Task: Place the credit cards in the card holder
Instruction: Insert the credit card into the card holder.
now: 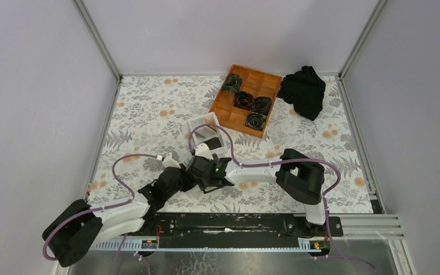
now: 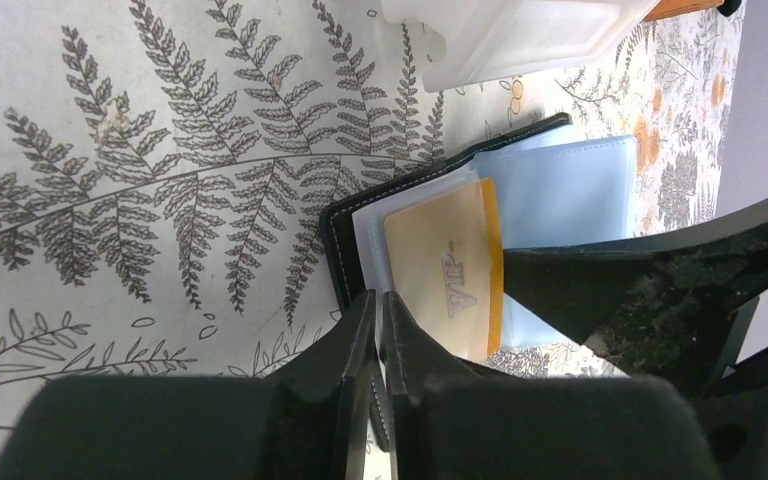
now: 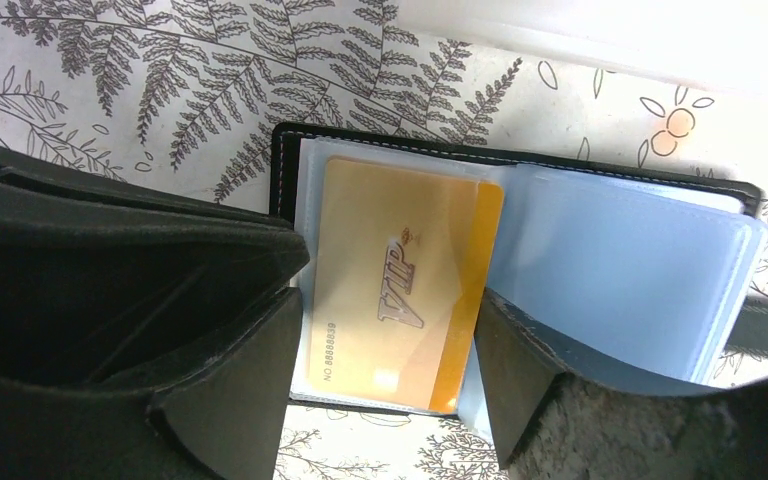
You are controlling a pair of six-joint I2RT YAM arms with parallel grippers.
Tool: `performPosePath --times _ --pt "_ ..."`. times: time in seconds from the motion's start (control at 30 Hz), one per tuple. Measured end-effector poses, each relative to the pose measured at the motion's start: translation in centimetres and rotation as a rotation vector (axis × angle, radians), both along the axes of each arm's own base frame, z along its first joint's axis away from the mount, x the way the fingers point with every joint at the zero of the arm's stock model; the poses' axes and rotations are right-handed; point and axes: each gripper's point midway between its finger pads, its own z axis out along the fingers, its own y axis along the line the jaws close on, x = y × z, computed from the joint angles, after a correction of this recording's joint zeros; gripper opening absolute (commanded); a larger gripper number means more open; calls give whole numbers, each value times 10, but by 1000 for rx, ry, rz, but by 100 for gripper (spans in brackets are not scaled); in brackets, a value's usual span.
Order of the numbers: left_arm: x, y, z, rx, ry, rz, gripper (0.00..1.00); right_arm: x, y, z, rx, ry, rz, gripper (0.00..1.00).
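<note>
Black folding card holder (image 3: 278, 170) open on fern-printed table (image 2: 110, 150), orange-gold credit card (image 3: 400, 270) partly inside its clear sleeve (image 3: 620, 270). Right gripper (image 3: 385, 350) spread wide astride card — released. Left gripper (image 2: 378, 310) nearly closed at holder's edge — grasp impossible to tell.
</note>
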Motion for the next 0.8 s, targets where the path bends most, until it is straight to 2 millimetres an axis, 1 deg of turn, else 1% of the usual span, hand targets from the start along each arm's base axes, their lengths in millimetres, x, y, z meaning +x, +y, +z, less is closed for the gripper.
performPosePath --times 0.2,0.57,0.67,0.8 --pt "-2 3 0 -6 -4 7 15 1 -2 1 -12 -17 -7 75" --pt "-2 3 -1 -4 -1 12 16 2 -4 3 -17 -33 -11 76" --pt "-3 4 -1 -3 1 11 22 2 -5 4 -14 -35 -11 75" --pt "-5 6 1 7 3 13 38 0 -11 5 -20 -35 -7 75"
